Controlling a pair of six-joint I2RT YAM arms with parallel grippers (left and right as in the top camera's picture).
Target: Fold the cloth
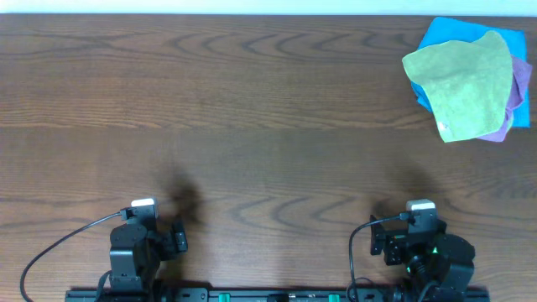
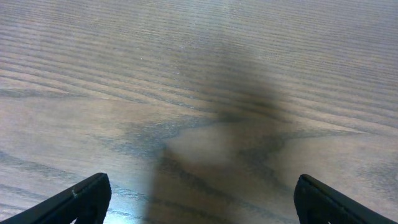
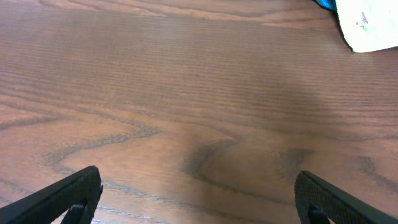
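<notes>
The green cloth (image 1: 464, 88), yellow-green terry with a small white tag at its near corner, lies crumpled on top of a pile at the far right of the table. Its corner with the tag shows washed out at the top right of the right wrist view (image 3: 373, 28). My left gripper (image 1: 144, 211) sits at the near left edge, open and empty over bare wood (image 2: 202, 205). My right gripper (image 1: 419, 213) sits at the near right edge, open and empty (image 3: 199, 199). Both are far from the cloth.
Under the green cloth lie a blue cloth (image 1: 445, 35) and a purple cloth (image 1: 518, 88). The wooden table (image 1: 252, 126) stretches between the grippers and the pile. The arm bases and cables are along the near edge.
</notes>
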